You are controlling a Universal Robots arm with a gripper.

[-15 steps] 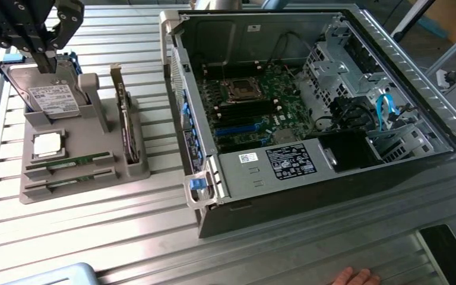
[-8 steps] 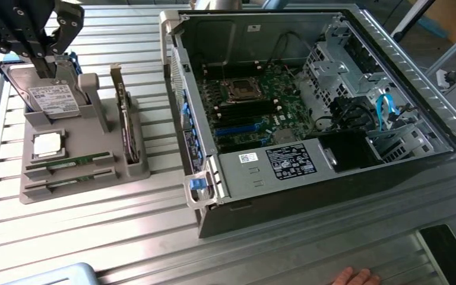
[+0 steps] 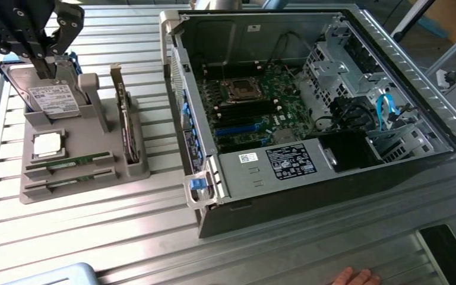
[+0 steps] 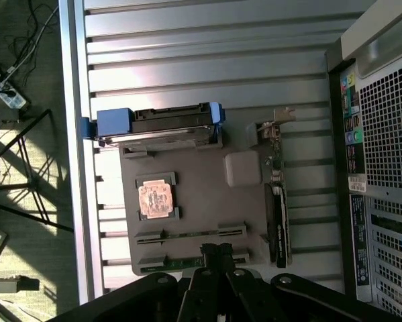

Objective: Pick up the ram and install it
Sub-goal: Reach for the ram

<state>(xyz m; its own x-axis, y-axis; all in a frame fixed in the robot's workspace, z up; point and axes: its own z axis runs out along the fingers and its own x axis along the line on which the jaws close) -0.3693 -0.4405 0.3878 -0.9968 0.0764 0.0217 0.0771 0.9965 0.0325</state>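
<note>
Two green ram sticks (image 3: pixel 69 161) lie in slots at the near end of a grey holder block (image 3: pixel 93 142) on the slatted metal table. In the wrist view the ram (image 4: pixel 190 235) sits just past my fingertips. My black gripper (image 3: pixel 44 66) hangs high over the near part of the block, by the ram, and touches nothing. Seen from the wrist, the gripper (image 4: pixel 217 251) is shut and holds nothing. The open computer case (image 3: pixel 307 107) lies on the exterior view's right, with the motherboard's black memory slots (image 3: pixel 252 110) exposed.
The block also carries a CPU chip (image 4: pixel 154 199) and an upright expansion card (image 3: pixel 125 119). A person's hand (image 3: pixel 355 276) rests at the table's near edge. A pale blue object (image 3: pixel 54 276) sits at the near left corner. Cables and a power strip (image 4: pixel 6 94) lie on the floor beyond the table.
</note>
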